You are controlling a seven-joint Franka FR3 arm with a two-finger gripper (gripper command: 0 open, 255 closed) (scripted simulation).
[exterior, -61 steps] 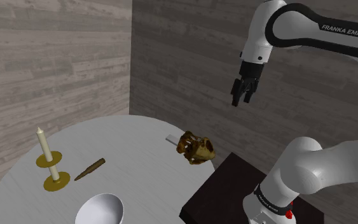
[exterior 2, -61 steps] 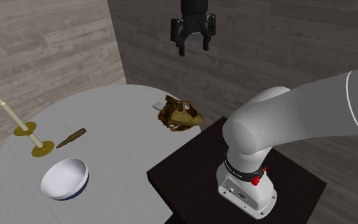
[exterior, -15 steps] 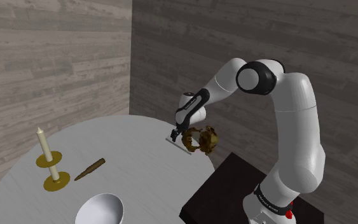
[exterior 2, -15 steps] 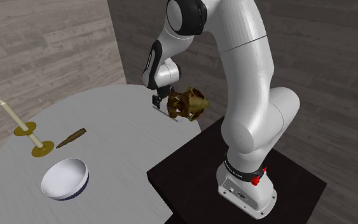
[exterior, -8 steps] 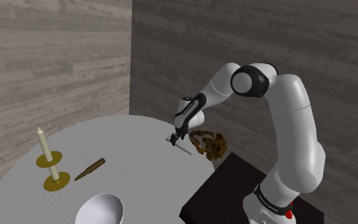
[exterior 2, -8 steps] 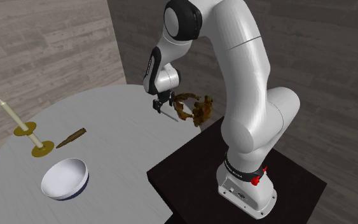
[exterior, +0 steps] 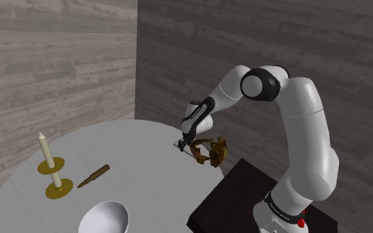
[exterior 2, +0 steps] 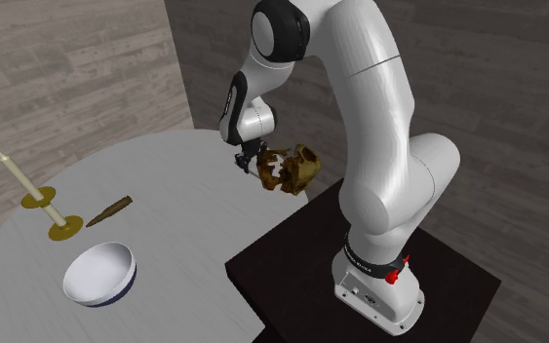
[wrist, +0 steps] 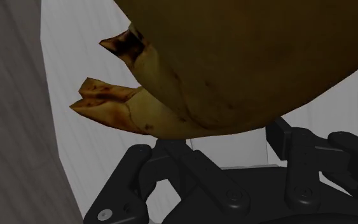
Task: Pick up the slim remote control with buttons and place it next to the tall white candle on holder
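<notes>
The slim grey remote (exterior: 177, 143) lies on the round white table (exterior: 145, 185) near its far edge, with just one end showing. My black gripper (exterior: 184, 143) is down at that end, tilted toward the table, also in the second exterior view (exterior 2: 246, 159). A brown animal skull sits right against the gripper and covers the rest of the remote; in the wrist view this brown object (wrist: 247, 63) hides the gripper's tips. The tall white candle (exterior: 44, 149) stands on a gold holder (exterior: 58, 190) at the shoulder view's left, far from the gripper.
A brown bullet-shaped piece (exterior: 93, 176) lies beside the candle holder. A white bowl (exterior: 103, 218) sits near the table's front edge. The dark stand (exterior 2: 292, 268) butts against the table. Grey plank walls close off the back.
Over the last second the arm settled low at the remote's end. The brown object was knocked away toward the stand, then came back against the gripper.
</notes>
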